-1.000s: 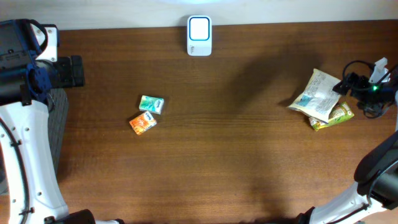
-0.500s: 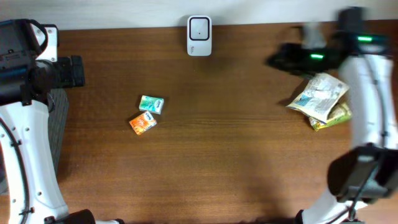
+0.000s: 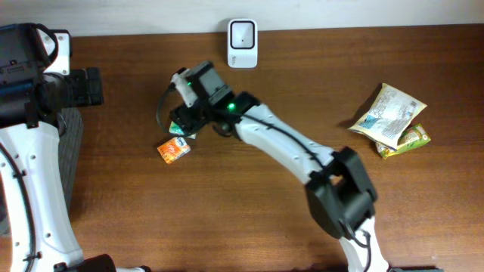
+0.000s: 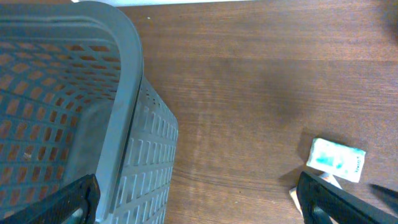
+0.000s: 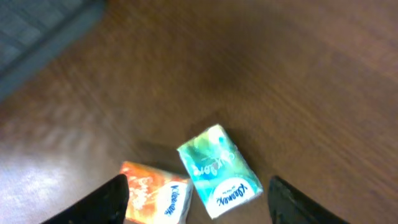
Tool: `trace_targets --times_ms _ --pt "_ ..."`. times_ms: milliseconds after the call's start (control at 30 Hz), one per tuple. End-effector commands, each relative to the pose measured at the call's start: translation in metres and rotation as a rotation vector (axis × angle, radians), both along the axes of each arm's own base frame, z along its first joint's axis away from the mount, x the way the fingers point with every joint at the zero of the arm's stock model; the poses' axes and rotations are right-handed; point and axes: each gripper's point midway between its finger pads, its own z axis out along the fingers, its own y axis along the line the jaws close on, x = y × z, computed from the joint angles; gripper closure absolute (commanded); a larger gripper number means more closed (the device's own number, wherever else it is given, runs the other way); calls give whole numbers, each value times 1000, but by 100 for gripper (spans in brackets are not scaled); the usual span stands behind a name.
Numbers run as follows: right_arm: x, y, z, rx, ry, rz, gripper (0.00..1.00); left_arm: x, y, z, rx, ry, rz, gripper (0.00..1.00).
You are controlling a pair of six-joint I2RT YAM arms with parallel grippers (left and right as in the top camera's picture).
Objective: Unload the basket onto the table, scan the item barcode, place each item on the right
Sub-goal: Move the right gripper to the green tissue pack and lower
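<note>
Swung over from the 3 o'clock edge, the right gripper [image 5: 199, 186] hovers above the green packet [image 5: 217, 171], jaws apart (empty); packet shows between their tips, long axis 11-to-5, just beside the orange packet [image 5: 152, 194].

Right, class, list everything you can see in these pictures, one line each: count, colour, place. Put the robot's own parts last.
table: one, dark brown wood, under everything.
scanner: one, white, middle of the far edge.
green packet: one, green and white, left of the middle.
orange packet: one, orange, right beside the green packet.
pale bag: one, white and blue, right side, lying on the yellow bag.
yellow bag: one, yellow-green, partly under the pale bag.
basket: one, grey, at the left edge.
arms: two, white and black, left arm, right arm.
left gripper: one, black, open, by the basket.
right gripper: one, black, open, over the green packet.
</note>
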Motion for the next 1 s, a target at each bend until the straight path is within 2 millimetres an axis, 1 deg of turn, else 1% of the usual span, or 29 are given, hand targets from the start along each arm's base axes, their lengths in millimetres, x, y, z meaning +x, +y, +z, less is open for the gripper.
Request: trace_targets --times_ms 0,100,200,267,300,400,467,533,567,600,633,700,767,800,900,967 --pt "10 9 -39 -43 -29 -21 36 -1 3 0 12 4 -3 1" --pt "13 12 -58 -67 -51 7 40 -1 3 0 12 4 -3 1" --pt "21 3 -81 -121 -55 -27 42 -1 3 0 12 4 -3 1" --pt "24 -2 -90 -141 -50 -42 43 -1 3 0 12 5 -3 1" --pt "24 -3 -91 -144 -46 -42 45 -1 3 0 12 5 -3 1" --pt "23 -15 -98 -187 -21 -60 49 -1 3 0 13 3 -3 1" --pt "20 -29 -107 -247 6 -81 49 -1 3 0 12 5 -3 1" --pt "18 -59 -117 -360 39 -133 48 -1 3 -1 12 5 -3 1" --pt "19 -67 -118 -380 54 -145 48 -1 3 -1 12 5 -3 1" --pt "20 -78 -116 -399 80 -169 48 -1 3 -1 12 5 -3 1" --pt "21 -83 -113 -405 99 -186 48 -1 3 -1 12 5 -3 1" --pt "24 -96 -101 -422 128 -209 48 -1 3 -1 12 5 -3 1" --pt "27 -110 -76 -442 153 -228 47 -1 3 -1 12 5 -3 1" --pt "28 -116 -63 -447 163 -237 43 -1 3 -1 12 5 -3 1" --pt "27 -122 -34 -446 191 -240 40 -1 3 -1 12 5 -3 1" --pt "19 -114 -21 -384 250 -246 39 -1 3 -1 12 5 -3 1"
